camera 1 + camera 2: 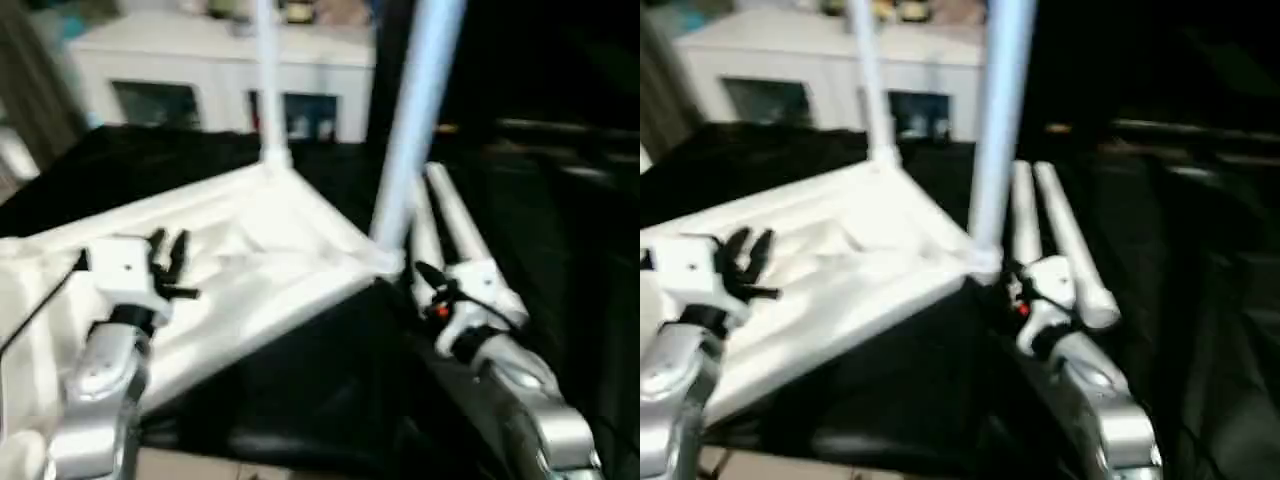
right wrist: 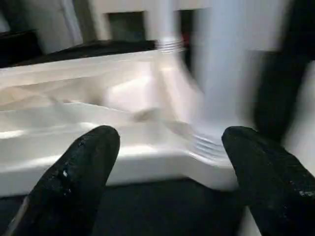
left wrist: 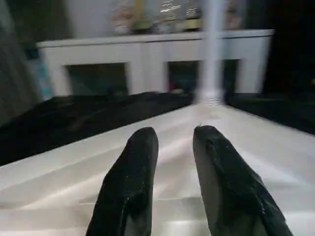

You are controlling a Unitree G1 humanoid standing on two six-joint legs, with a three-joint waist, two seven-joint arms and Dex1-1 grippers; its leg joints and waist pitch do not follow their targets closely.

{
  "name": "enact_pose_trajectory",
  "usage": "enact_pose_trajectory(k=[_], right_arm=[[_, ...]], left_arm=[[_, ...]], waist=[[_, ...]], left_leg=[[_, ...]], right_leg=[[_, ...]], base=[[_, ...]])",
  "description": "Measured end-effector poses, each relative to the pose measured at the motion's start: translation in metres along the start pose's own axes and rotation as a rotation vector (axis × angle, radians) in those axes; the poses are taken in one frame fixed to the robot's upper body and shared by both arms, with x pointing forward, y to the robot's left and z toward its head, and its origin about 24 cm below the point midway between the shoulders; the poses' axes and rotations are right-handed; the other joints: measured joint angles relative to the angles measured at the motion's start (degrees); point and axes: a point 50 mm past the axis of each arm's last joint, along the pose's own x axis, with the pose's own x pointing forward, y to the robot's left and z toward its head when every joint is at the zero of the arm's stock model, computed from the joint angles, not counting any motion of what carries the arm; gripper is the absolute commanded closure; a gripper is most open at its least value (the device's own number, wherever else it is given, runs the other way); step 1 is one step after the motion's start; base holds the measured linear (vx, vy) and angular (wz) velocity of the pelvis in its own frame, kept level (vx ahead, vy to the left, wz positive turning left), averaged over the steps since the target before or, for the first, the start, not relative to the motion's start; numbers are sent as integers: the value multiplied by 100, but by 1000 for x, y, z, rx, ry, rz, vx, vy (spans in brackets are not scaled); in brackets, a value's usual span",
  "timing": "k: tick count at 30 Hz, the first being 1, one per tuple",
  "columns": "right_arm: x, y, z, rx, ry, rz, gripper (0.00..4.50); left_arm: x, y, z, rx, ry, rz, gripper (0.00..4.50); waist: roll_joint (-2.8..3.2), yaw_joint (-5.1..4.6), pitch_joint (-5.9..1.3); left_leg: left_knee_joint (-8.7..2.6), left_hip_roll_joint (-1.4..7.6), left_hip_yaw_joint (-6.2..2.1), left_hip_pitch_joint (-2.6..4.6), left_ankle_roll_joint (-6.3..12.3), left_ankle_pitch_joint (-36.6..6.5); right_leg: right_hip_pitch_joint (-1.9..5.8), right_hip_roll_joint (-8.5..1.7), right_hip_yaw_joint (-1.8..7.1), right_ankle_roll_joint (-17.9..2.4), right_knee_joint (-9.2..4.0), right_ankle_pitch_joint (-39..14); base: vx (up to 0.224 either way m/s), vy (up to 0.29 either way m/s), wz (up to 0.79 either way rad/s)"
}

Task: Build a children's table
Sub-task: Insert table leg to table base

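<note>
I see my left gripper (image 3: 170, 142) hovering narrowly parted and empty over the upturned tabletop (image 1: 250, 260) on the black table (image 1: 300, 390), while my right gripper (image 2: 170, 147) gapes wide, empty, beside the tabletop's near corner where a leg (image 1: 415, 120) stands upright.

White plastic tabletop (image 1: 250, 250), lying upside down on a black surface, ribbed underside facing up. Two white tapered legs stand upright in its corner sockets: a far leg (image 1: 268, 80) at the distant corner and a near leg (image 1: 415, 120) at the right-hand corner. Two loose legs (image 1: 450, 230) lie side by side on the black surface, just beside that right-hand corner.
</note>
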Motion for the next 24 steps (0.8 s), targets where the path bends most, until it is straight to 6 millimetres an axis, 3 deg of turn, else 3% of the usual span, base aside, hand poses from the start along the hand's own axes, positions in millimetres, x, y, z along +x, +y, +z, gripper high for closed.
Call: enact_pose_trajectory(k=[1,2,3,4,5,6,8,10,11,12,15,18,24], right_arm=[[4,6,1,-2,3,42,63],[6,8,3,-7,4,68,63],[6,8,5,-22,7,84,63],[6,6,8,-35,12,91,63],[5,5,8,-43,16,92,63],[6,1,8,-53,35,90,63],[8,-3,1,-56,89,85,63],[9,-6,-1,-59,121,81,63],[10,-6,-1,-61,126,84,63],[16,-3,2,-79,134,110,63],[20,1,4,-83,142,140,63],[24,3,5,-89,151,160,63],[32,7,2,-103,223,196,63]], left_arm=[[-1,7,1,7,0,27,305],[-1,12,0,17,12,43,305],[-1,16,0,31,18,49,305],[-1,19,2,47,16,55,305],[0,21,3,65,15,56,305],[0,25,3,97,40,73,305],[-1,45,0,180,111,133,305],[-7,71,2,237,144,238,305],[-8,75,3,249,149,254,305],[-15,99,9,327,175,341,305],[-24,126,21,386,193,447,305],[-33,142,24,438,245,460,305],[-36,148,11,463,434,255,305]], waist=[[-76,-48,-14],[-101,-107,-26],[-125,-146,-57],[-177,-149,-77],[-305,-146,-130],[-382,-189,-159],[-392,-259,-150],[-398,-261,-141],[-403,-261,-138],[-417,-250,-105],[-413,-210,-58],[-446,-100,-37],[-471,43,-26]], left_leg=[[-8,-48,-16,-2,50,-17],[2,-65,-31,8,66,-59],[29,-82,-40,1,114,-85],[48,-141,-49,-8,125,-102],[83,-254,-54,-42,88,-92],[164,-331,-54,-112,66,-135],[67,-319,-52,-140,31,-117],[-41,-253,-48,-119,-45,-80],[-45,-235,-40,-115,-47,-80],[-41,-176,-22,-94,-75,-75],[-35,-67,54,-38,-149,-68],[-36,5,152,-5,-159,-63],[-48,37,187,-11,-200,-38]], right_leg=[[-95,-8,31,-155,180,-84],[-234,-14,36,-167,405,-90],[-490,-25,57,-39,601,-4],[-679,-89,99,105,541,147],[-795,-207,222,226,294,407],[-897,-304,362,305,247,518],[-926,-288,353,268,219,541],[-883,-250,299,225,94,602],[-870,-239,294,205,74,602],[-830,-200,278,127,34,616],[-756,-199,197,84,-13,638],[-721,-201,183,83,-20,638],[-729,-200,180,99,-10,629]], base=[[186,58,1],[161,26,-4],[161,26,-4],[70,21,-20],[0,0,0],[0,0,0],[1,-32,0],[1,-32,0],[0,0,0],[0,0,0],[-22,-12,2],[0,0,0],[0,0,0]])
